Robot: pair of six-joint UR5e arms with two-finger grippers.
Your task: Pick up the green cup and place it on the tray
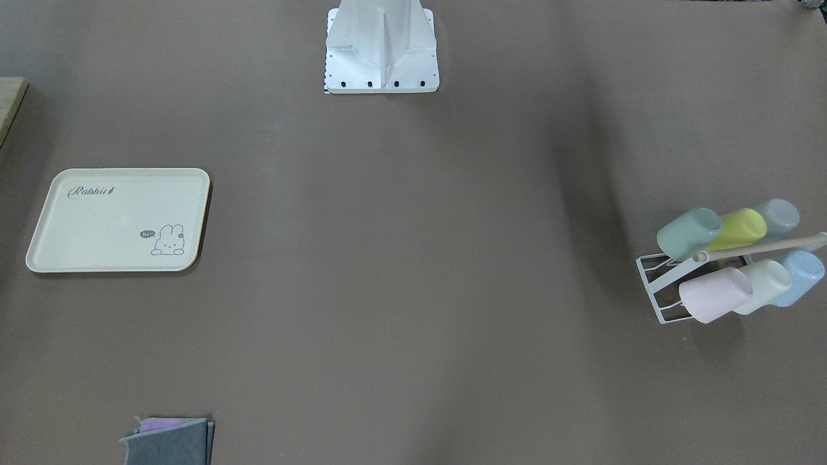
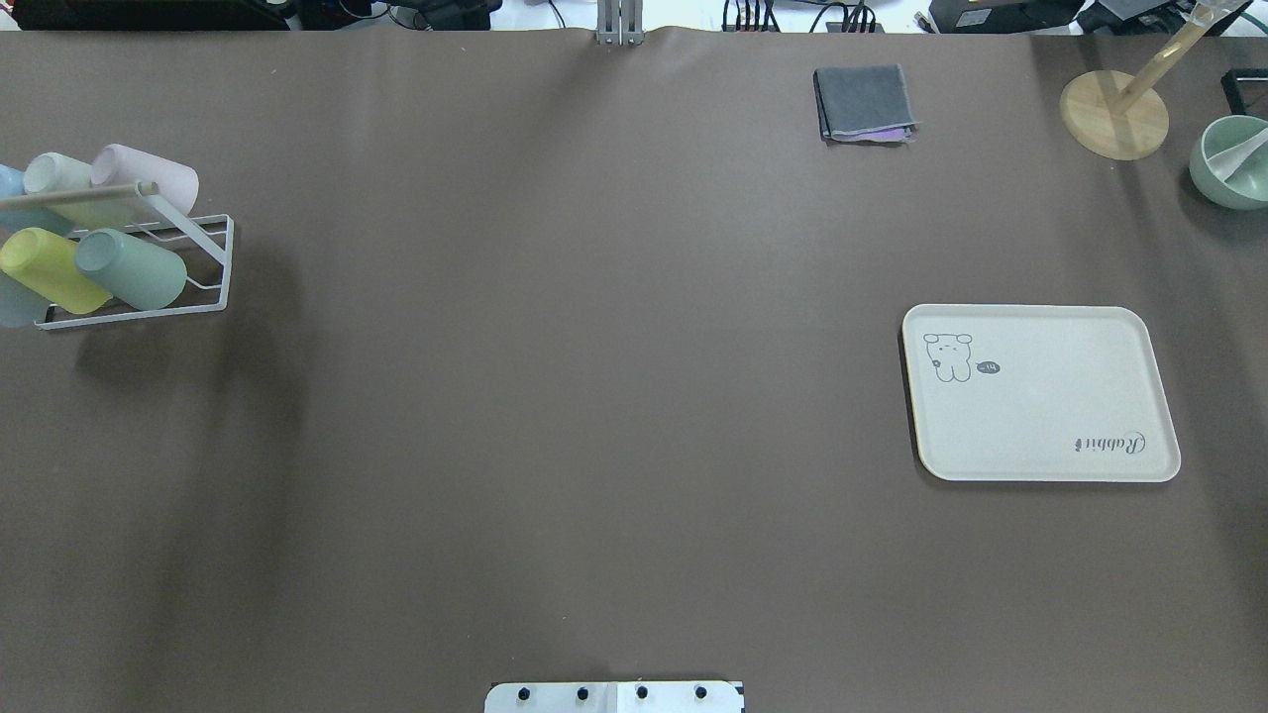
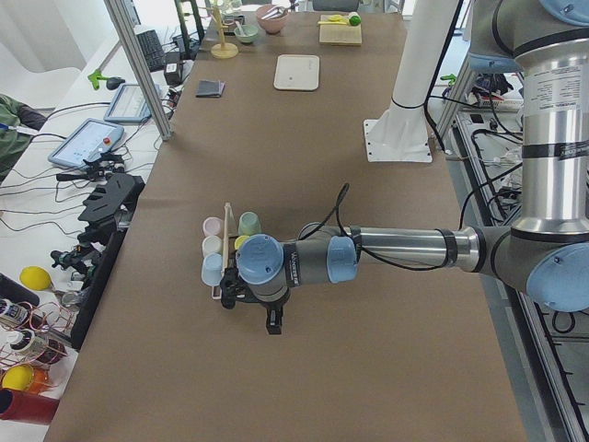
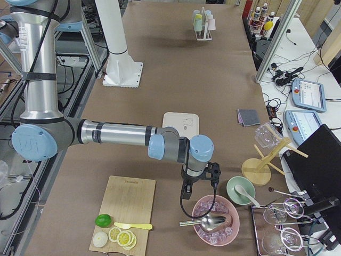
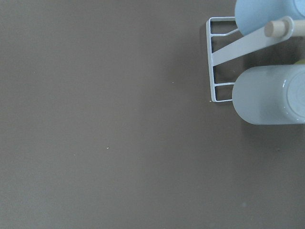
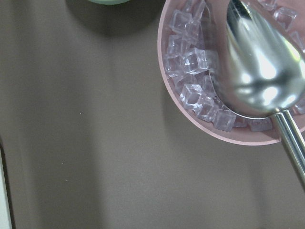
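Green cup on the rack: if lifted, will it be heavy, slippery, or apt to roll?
Probably light: the green cup looks like plain plastic and sits tilted on the wire rack. Its smooth, handleless, tapered wall may slip in a loose grip. Being round, it would likely roll if laid on its side.

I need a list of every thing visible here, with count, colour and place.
green cup: one, mint green, on the rack.
tray: one, cream, robot's right side.
rack: one, white wire, robot's left side.
other cups: five, pink, yellow, cream-green, two bluish, on the rack.
cloths: pile, grey and purple, operators' edge.
green bowl: one, right end, holds a spoon.
wooden stand: one, beside the green bowl.
pink bowl: one, right end, holds ice, metal scoop.
cutting board: one, wooden, right end, carries lime, knife.
left gripper: black, near the rack.
right gripper: black, near the pink bowl.
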